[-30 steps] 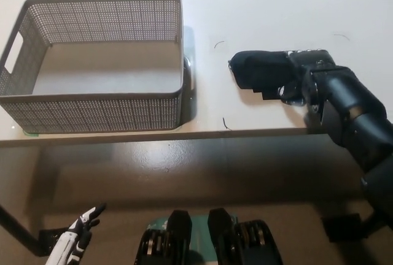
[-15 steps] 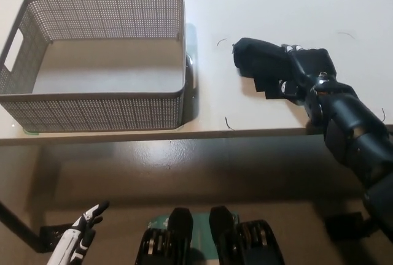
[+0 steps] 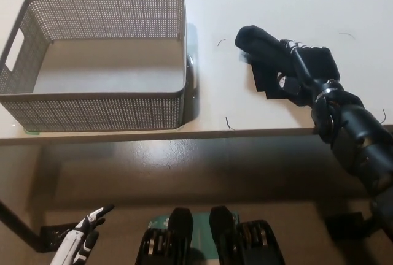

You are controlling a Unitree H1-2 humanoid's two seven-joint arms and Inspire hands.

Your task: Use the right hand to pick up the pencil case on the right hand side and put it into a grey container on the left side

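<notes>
**Right hand on pencil case, container holds nothing yet**

Grey container (image 3: pixel 98 62): perforated mesh bin, sits on the left part of the white table (image 3: pixel 276 1). Bare floor inside, no items in it. Handle cutout on its left wall.

Pencil case (image 3: pixel 256 43): black, held just above the table right of the container, well apart from its right wall. Not in the bin. Right hand (image 3: pixel 293 72) is wrapped over the case's right end, fingers (image 3: pixel 304 49) curled across it, grasping it. The case is lifted just off the table.

Left hand (image 3: pixel 83 240): white, low at the bottom left, below the table edge, idle, fingers released and holding nothing.

Versus 0.5 s ago: case plus right hand have rotated, the case's free end now points more up and left, and sits slightly higher in frame. Forearm has swung nearer the table edge. Container is unchanged. Left hand is roughly where it was.
</notes>
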